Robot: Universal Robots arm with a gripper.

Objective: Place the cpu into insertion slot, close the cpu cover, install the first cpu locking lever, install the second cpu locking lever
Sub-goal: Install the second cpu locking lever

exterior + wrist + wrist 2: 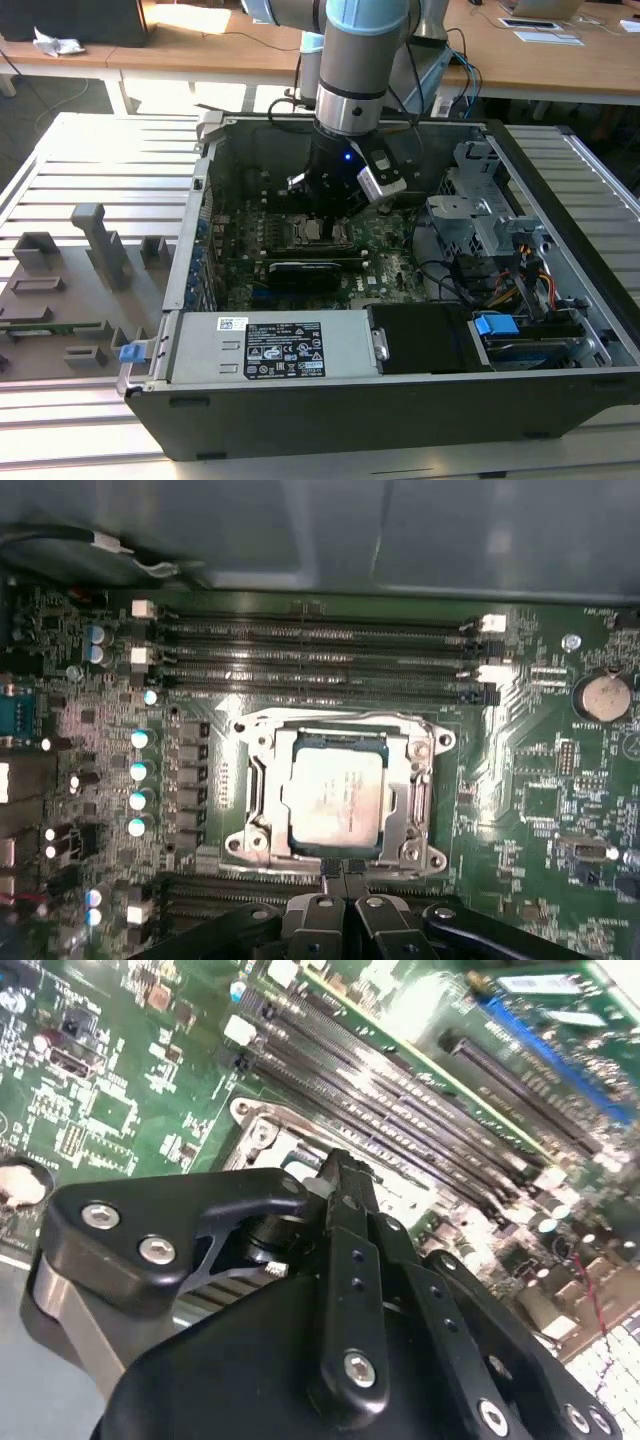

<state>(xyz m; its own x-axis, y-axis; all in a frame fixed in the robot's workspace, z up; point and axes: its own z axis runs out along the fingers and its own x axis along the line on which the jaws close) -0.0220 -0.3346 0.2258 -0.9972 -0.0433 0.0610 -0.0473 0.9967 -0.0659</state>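
The cpu (335, 800), a pale silvery square, lies flat inside the insertion slot (246, 846) on the green motherboard. The cpu cover (405, 752), a thin silver frame, lies down around the chip's edges. My gripper (345, 868) hovers at the edge of the socket, its two black fingers pressed together with nothing visible between them. In the second wrist view the same shut gripper (340, 1175) points down at the socket's metal rim (262, 1132). In the exterior view the arm's wrist stands low over the insertion slot (312, 233) inside the open computer case.
Long black memory slots (320, 650) run beside the socket. A coin battery (604, 694) sits on the board. The case walls (190, 250), a power supply (270, 350), a drive cage (480, 215) and cables (470, 275) surround the work area. A grey fixture (95, 240) stands outside at the exterior view's left.
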